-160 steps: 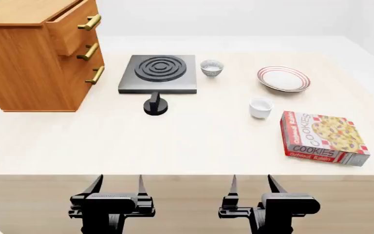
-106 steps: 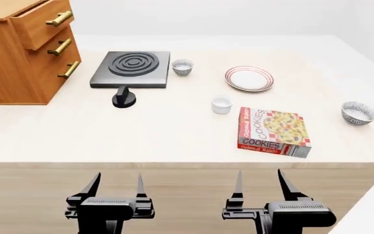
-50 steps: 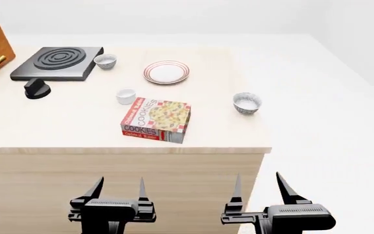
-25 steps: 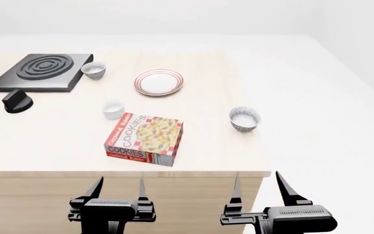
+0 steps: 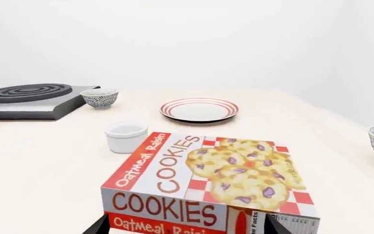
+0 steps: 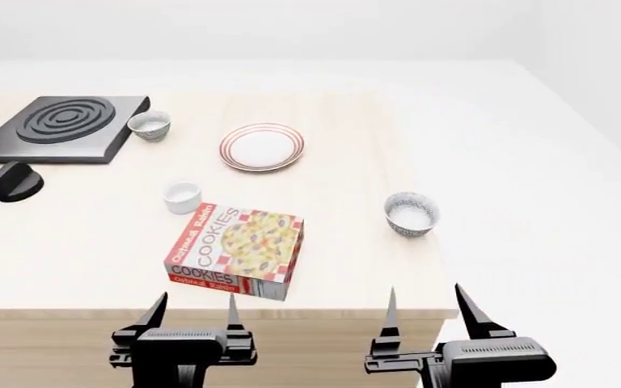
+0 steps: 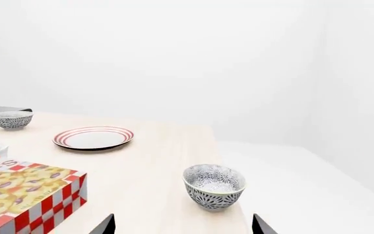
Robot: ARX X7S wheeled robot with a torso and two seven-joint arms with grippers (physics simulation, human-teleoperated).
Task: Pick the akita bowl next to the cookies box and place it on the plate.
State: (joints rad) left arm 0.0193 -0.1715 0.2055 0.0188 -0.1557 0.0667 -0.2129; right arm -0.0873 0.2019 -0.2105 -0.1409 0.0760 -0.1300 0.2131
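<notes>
Counter drawn nearer since a moment ago; akita bowl (image 6: 411, 213) right of cookies box (image 6: 234, 250), plate (image 6: 262, 147) beyond it. Left gripper (image 6: 191, 314) and right gripper (image 6: 429, 309) spread, empty. Reach looks possible now.

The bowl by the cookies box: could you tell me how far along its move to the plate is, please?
Nothing is done yet. The bowl stands untouched on the table right of the cookies box, and the plate is bare. Both the left gripper and right gripper hang open short of the table edge. Reaching, grasping and placing all remain.
</notes>
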